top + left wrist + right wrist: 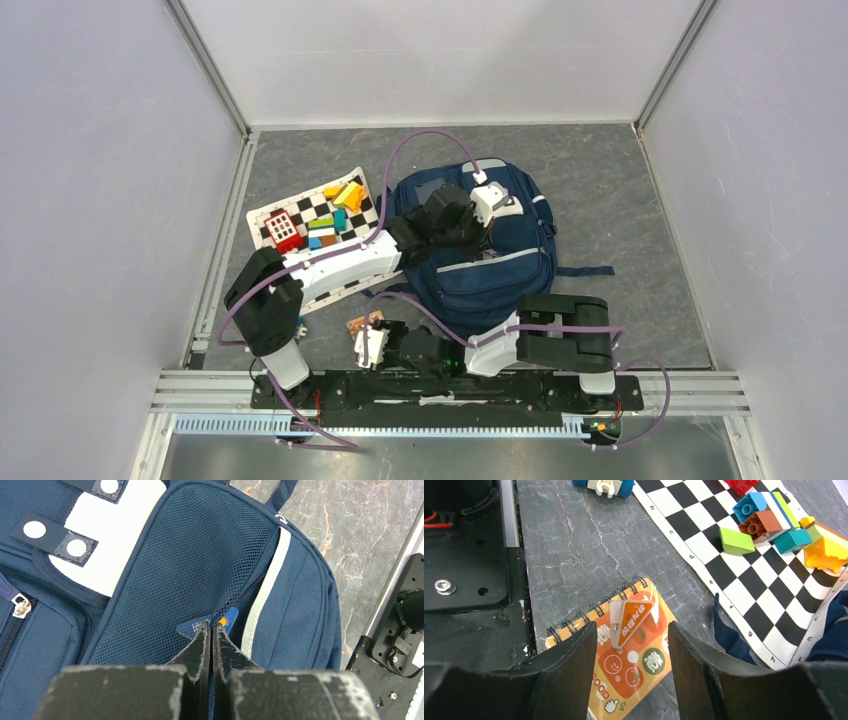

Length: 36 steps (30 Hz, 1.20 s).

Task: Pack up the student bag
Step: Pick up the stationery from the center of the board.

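While poised above notebook [634, 665], held right fingers [574, 660] wide | pressed left fingers [197, 650] shut against card [227, 617] at mesh pocket [200, 555] | judged student bag [500, 270] limp; favoured handle [280, 495]

One student bag [490, 275] lay on the counter [620, 200], and one chequered mat [310, 205] lay beside it. The mat carried a heap of toy bricks [769, 522]. At least seven showed in the right wrist view, but the exact number could not be told. There was one spiral notebook [634, 667] with one triangular packet [631, 621] on it. One card [227, 619] showed at the bag's one mesh pocket [200, 555]. Two black tabs [55, 537] sat on the bag. Two pincers were in view, the left pincer [210, 630] and the right pincer [631, 630].
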Available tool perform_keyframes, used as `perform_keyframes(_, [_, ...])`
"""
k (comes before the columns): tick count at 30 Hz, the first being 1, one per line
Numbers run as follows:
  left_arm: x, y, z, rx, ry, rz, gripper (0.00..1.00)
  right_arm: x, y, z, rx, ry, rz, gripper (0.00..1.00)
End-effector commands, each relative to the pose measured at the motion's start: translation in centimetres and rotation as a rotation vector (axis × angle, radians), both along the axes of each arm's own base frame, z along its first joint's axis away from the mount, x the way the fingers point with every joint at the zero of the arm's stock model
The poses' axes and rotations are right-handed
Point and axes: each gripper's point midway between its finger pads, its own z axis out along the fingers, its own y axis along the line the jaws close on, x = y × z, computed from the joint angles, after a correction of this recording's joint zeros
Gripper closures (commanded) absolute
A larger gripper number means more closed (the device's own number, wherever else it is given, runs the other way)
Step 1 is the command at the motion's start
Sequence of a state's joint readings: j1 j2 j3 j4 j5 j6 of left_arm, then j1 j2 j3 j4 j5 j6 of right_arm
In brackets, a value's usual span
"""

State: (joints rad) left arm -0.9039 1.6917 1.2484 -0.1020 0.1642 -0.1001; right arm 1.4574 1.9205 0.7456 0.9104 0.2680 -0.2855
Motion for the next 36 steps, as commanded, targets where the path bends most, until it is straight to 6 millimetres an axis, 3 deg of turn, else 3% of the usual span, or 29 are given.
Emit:
perform_keyframes(1, [0.7,-1.0,4.6,-0.077,-0.101,-0.059,0.98,0.1,1.6,0.7,0.031,-0.032,0.032,0.41])
perform_keyframes(21, [0.7,-0.6,3.7,-0.042,-0.086,-0.148,0.98,1.7,3.5,0.2,0.04,-0.099,0.07,0.43])
perform_keyframes(29, [1.0,0.1,3.1,-0.033,-0.089,-0.144,0.98,1.8,4.3,-0.6,0.005,-0.093,0.08,0.56])
perform_keyframes(33, [1.1,0.2,3.7,-0.049,-0.1,-0.137,0.98,1.9,4.0,-0.4,0.002,-0.092,0.065,0.72])
perform_keyframes(36, [1.1,0.2,3.9,-0.055,-0.104,-0.134,0.98,2.1,3.6,-0.5,-0.011,-0.085,0.045,0.76])
